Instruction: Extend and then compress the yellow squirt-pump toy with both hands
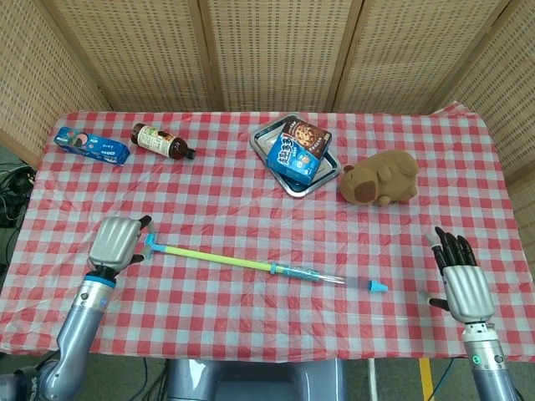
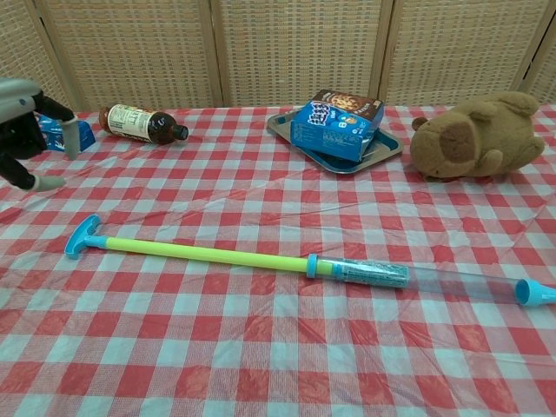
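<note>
The yellow squirt-pump toy (image 1: 217,256) lies drawn out across the checked cloth. Its blue T-handle (image 1: 151,244) is at the left and its blue tip (image 1: 378,286) at the right, with a clear barrel between. In the chest view the toy (image 2: 208,254) runs from the handle (image 2: 82,236) to the tip (image 2: 532,293). My left hand (image 1: 115,241) hovers just left of the handle, fingers apart and holding nothing; the chest view shows the left hand (image 2: 24,122) raised off the table. My right hand (image 1: 461,280) is open near the front right edge, well right of the tip.
A blue biscuit box (image 1: 92,145) and a lying brown bottle (image 1: 161,140) are at the back left. A metal tray (image 1: 295,187) with one snack box (image 1: 298,150) sits at the back middle. A brown plush animal (image 1: 380,177) lies to its right. Wicker screens stand behind the table.
</note>
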### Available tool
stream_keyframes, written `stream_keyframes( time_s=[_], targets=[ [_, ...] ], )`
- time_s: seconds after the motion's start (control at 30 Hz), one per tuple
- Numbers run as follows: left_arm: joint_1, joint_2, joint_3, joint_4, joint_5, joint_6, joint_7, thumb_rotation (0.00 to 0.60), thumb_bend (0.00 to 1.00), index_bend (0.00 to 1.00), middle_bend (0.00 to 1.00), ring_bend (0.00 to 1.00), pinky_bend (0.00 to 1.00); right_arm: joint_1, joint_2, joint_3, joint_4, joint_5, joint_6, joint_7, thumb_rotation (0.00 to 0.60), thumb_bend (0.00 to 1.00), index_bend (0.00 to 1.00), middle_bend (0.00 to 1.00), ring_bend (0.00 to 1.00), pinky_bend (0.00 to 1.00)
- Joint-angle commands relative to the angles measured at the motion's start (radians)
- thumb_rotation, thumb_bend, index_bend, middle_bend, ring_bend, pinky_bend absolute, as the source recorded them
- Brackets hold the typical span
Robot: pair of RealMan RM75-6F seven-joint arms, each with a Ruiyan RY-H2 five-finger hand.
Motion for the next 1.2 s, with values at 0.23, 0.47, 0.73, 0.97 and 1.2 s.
stream_keyframes(
  time_s=[0.23,0.47,0.73,0.97,1.2],
  targets=[
    [-0.157,-0.116,-0.015,0.111,-0.256,-0.088,0.158,0.600,0.36,0.45,0.95,0.87,0.76,0.008,-0.001,0.015,0.021,0.025,-0.017,0.031,0.600,0.14,0.00,0.00,0.00,0.00],
    [-0.203,-0.153,0.016,0.161,-0.337,-0.108,0.190,0.600,0.36,0.42,0.95,0.87,0.76,0.009,-0.001,0.016,0.028,0.034,-0.025,0.046,0.600,0.14,0.00,0.00,0.00,0.00],
    [-0.235,-0.184,0.056,0.199,-0.373,-0.114,0.192,0.600,0.36,0.42,0.95,0.87,0.76,0.009,-0.002,0.014,0.029,0.034,-0.027,0.053,0.600,0.14,0.00,0.00,0.00,0.00],
    [-0.248,-0.215,0.080,0.254,-0.399,-0.113,0.172,0.600,0.36,0.43,0.95,0.87,0.76,0.009,-0.002,0.016,0.037,0.038,-0.027,0.072,0.600,0.14,0.00,0.00,0.00,0.00],
    [-0.261,-0.223,0.088,0.276,-0.401,-0.108,0.151,0.600,0.36,0.43,0.95,0.87,0.76,0.010,-0.004,0.016,0.042,0.035,-0.025,0.083,0.600,0.14,0.00,0.00,0.00,0.00]
  ],
)
